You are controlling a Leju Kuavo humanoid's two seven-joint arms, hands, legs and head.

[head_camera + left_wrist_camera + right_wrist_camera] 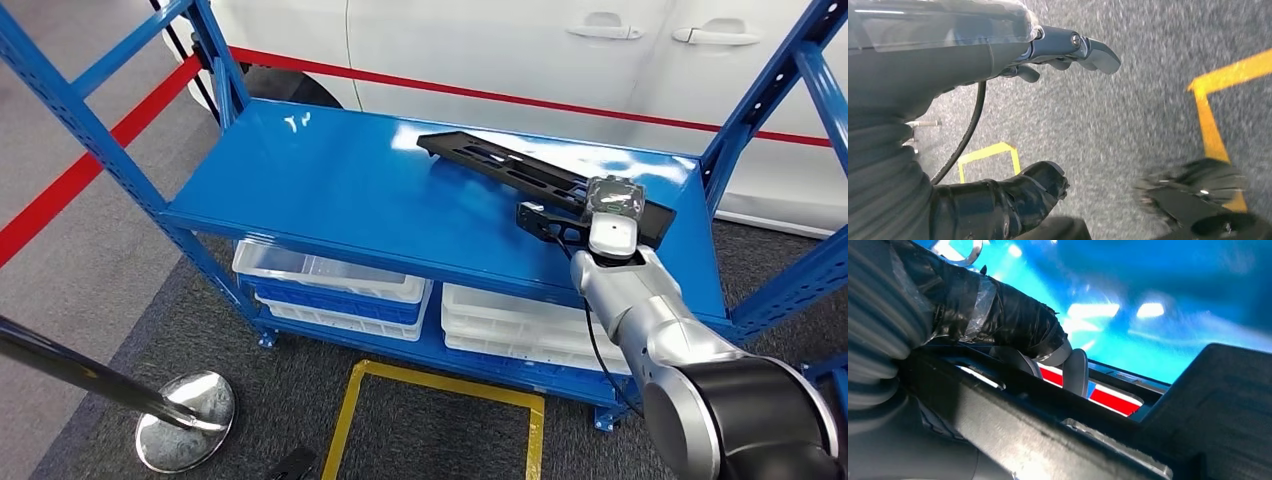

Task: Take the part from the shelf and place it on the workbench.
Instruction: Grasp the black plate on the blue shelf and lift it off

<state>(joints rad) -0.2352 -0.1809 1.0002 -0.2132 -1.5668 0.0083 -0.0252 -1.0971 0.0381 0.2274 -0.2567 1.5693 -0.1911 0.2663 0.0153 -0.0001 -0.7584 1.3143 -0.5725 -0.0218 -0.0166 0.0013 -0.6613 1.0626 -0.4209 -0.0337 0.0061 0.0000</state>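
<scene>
The part (530, 172), a long black bar, lies slanted on the top board of the blue shelf (330, 190), toward its right side; the right hand (610, 222) is at the part's near end, and in the right wrist view its taped thumb (1013, 322) and fingers are wrapped around the bar, grasping it; the left hand (1048, 55) hangs over the grey floor (1128, 110), released, fingers apart, holding nothing.
</scene>
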